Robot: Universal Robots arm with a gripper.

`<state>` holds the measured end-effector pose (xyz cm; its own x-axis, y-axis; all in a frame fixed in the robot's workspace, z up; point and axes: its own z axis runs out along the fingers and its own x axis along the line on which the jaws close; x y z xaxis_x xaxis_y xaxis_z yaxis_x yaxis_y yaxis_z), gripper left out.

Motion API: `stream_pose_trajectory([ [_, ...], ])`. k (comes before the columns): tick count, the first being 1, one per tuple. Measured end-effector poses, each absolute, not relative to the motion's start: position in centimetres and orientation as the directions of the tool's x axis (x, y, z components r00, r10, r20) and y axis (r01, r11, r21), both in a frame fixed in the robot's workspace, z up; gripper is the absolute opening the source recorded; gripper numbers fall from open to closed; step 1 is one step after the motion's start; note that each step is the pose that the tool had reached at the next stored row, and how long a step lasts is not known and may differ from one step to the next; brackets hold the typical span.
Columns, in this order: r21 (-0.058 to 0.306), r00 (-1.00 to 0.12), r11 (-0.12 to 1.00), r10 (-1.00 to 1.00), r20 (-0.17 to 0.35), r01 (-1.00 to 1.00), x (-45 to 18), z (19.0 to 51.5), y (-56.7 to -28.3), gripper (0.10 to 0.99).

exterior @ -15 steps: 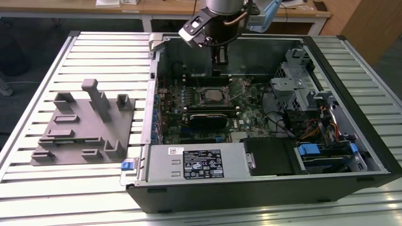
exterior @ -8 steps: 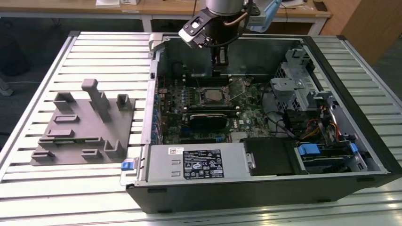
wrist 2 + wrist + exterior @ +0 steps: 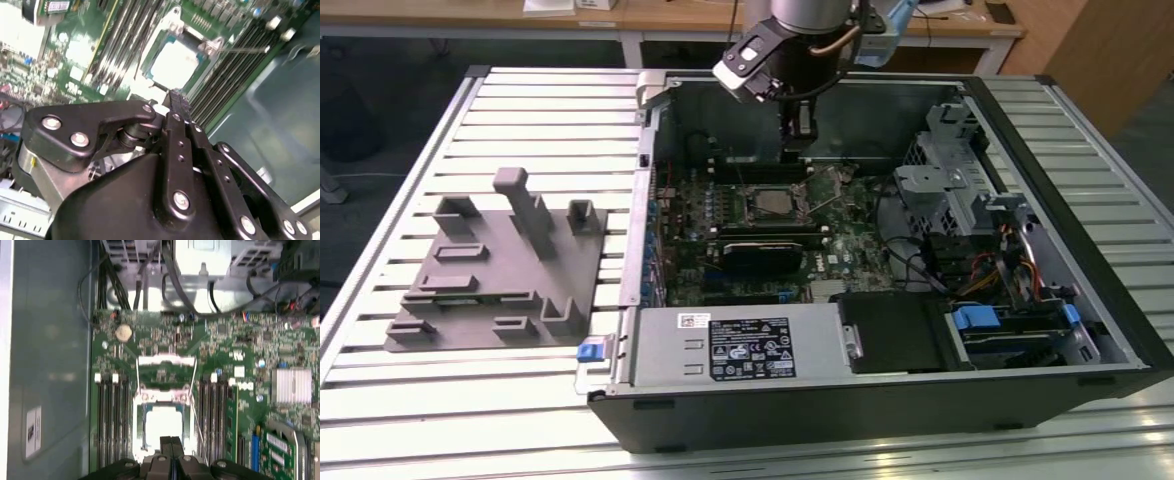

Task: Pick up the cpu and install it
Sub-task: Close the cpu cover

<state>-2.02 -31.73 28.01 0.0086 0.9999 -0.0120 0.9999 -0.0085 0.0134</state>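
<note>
Slatted pale surface (image 3: 520, 100) carries an open computer case (image 3: 854, 415). My end effector (image 3: 797, 150) hangs inside it over the motherboard (image 3: 841, 255), fingers (image 3: 166, 446) pressed together, gripping nothing. The cpu (image 3: 770, 205) lies flat on the board, below them.

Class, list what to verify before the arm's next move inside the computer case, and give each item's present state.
1. cpu lying in the socket: ok.
2. gripper shut, holding nothing: ok.
3. gripper clear of the cpu: ok.
4. retention frame closed over the cpu: not ok, it stands open.
5. cpu seated level: cannot tell.
</note>
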Motion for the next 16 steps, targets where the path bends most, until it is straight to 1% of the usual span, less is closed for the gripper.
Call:
stream_pose_trajectory([
  [4,0.013,0.009,-0.008,1.0,-0.012,1.0,-0.3,28.0,-31.7,0.106],
  [16,0.013,0.008,-0.008,1.0,-0.012,1.0,0.5,27.8,-32.1,0.106],
])
